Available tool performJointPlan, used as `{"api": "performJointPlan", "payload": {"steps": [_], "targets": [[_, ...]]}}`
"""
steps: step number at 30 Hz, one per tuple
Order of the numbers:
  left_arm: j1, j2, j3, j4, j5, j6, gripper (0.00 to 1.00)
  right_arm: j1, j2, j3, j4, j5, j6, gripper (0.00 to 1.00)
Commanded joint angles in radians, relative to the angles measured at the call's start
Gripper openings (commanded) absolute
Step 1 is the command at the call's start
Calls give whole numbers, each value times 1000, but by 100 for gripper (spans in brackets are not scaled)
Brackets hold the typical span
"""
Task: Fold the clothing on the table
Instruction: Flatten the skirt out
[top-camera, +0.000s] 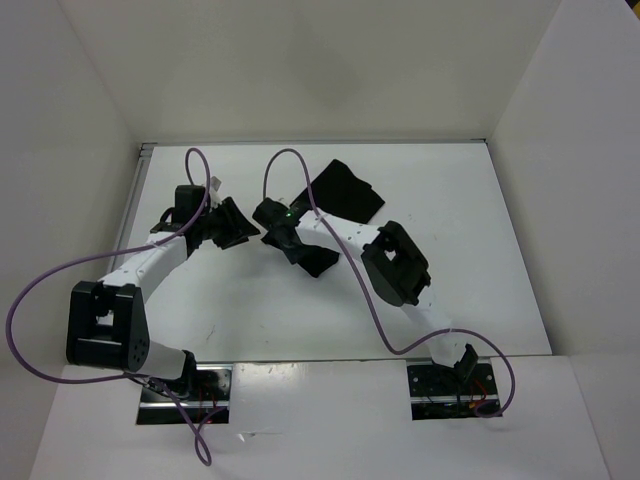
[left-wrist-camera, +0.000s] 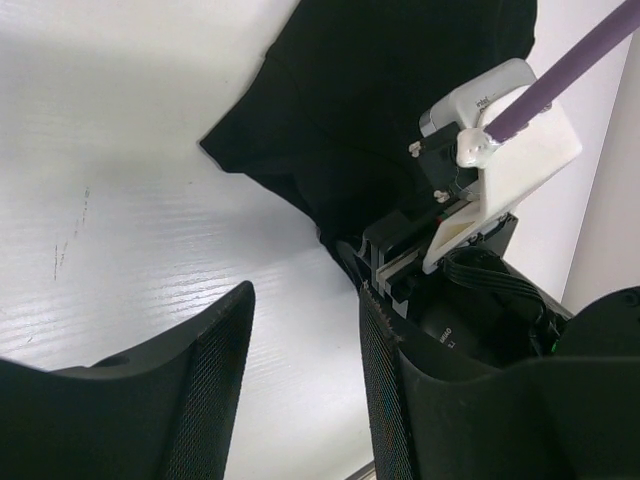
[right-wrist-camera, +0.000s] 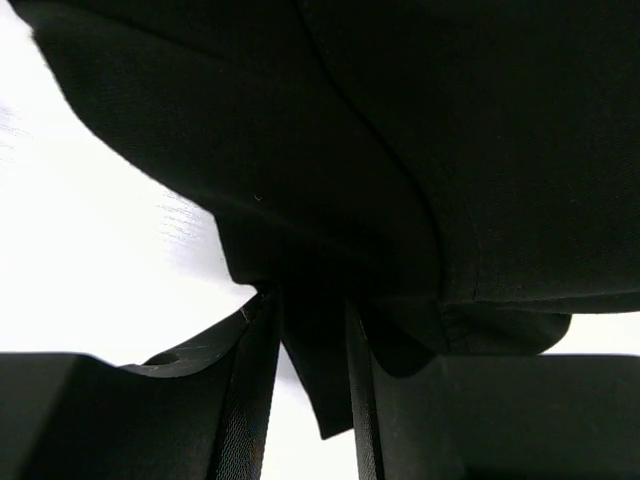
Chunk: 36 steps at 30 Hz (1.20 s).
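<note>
The black clothing (top-camera: 347, 190) lies bunched on the white table (top-camera: 470, 220) near the middle back, with a lower flap reaching toward the front. My right gripper (top-camera: 290, 240) sits at its left edge. In the right wrist view the right gripper (right-wrist-camera: 312, 300) is part open over the clothing (right-wrist-camera: 400, 120), and a dark flap hangs down between the fingers. My left gripper (top-camera: 235, 225) hovers just left of it. In the left wrist view the left gripper (left-wrist-camera: 305, 295) is open with only bare table (left-wrist-camera: 120, 200) between its fingers. The clothing (left-wrist-camera: 380, 90) lies beyond them.
White walls enclose the table on the left, back and right. Purple cables loop from both arms. The right arm's wrist with its white camera mount (left-wrist-camera: 500, 150) crowds close beside the left gripper's right finger.
</note>
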Motion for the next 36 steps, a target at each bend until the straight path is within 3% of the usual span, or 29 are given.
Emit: {"api": "performJointPlan", "payload": {"steps": [1, 10, 27, 29, 33, 36], "targets": [[3, 6, 2, 15, 20, 32, 54, 0, 3, 8, -9, 3, 8, 36], [12, 37, 2, 33, 56, 41, 54, 0, -31, 105, -89, -15, 17, 45], [12, 46, -7, 61, 104, 41, 54, 0, 21, 64, -126, -35, 36, 46], [12, 46, -7, 61, 104, 41, 54, 0, 30, 39, -115, -35, 36, 41], [22, 46, -17, 61, 104, 41, 54, 0, 30, 39, -104, 9, 62, 6], [22, 46, -17, 61, 104, 41, 54, 0, -11, 82, -104, 69, 88, 0]]}}
